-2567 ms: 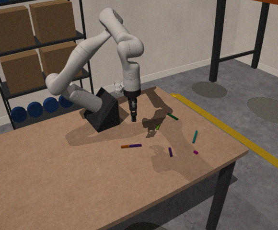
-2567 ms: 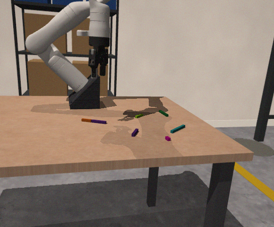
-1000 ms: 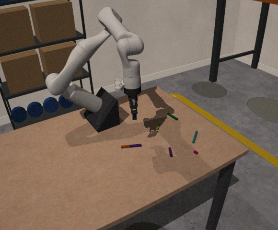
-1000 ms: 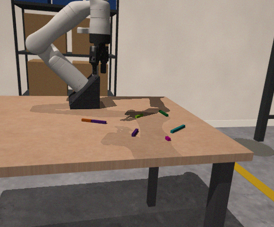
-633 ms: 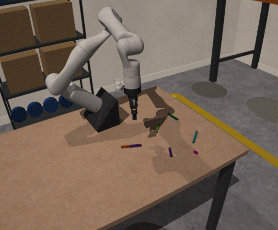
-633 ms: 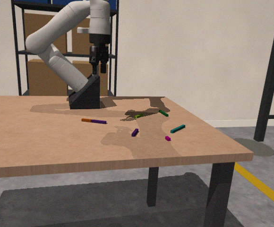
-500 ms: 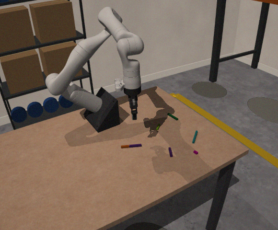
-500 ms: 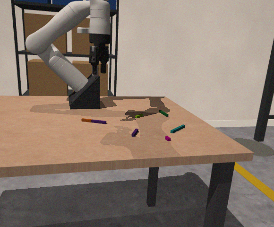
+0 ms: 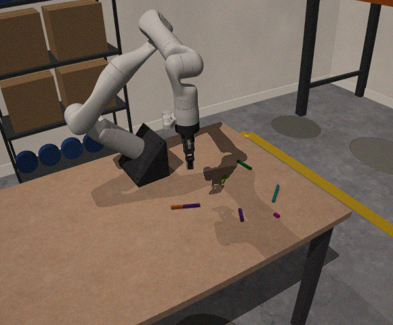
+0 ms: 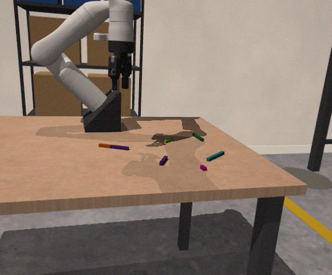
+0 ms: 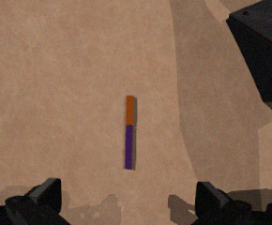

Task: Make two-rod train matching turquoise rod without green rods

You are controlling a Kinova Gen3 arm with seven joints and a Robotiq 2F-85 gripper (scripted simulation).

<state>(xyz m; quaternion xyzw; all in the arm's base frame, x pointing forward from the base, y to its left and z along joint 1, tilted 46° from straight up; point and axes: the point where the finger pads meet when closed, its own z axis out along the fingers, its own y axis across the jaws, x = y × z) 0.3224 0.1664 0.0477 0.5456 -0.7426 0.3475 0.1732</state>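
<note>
The gripper (image 9: 190, 164) is hanging high above the table (image 9: 67, 244), pointing straight down just right of the arm's dark wedge-shaped base (image 9: 148, 159) in the top view, with its fingers spread fully apart and nothing between them. In the wrist view the two black fingertips are showing at the lower corners of the frame, wide of each other.

Near the middle of the top view, the orange rod (image 9: 177, 206) and a purple rod (image 9: 191, 205) are lying flat in one straight line, end to end, with their flat ends meeting. The wrist view is showing the same pair at the centre of its frame, orange (image 11: 130, 111) above purple (image 11: 128, 148), with no visible gap.

The turquoise rod (image 9: 275, 193) is lying alone toward the right of the table, well apart from the pair. A second purple rod (image 9: 240, 214) is sitting to the lower left of it, and the small magenta rod (image 9: 276, 214) is lying just below it near the table's right edge. The green rod (image 9: 244, 164) is resting further up the frame, near the far edge, and the lime rod (image 9: 223, 180) is lying in the arm's shadow between the green rod and the train. All four are staying well clear of the orange-purple line.
</note>
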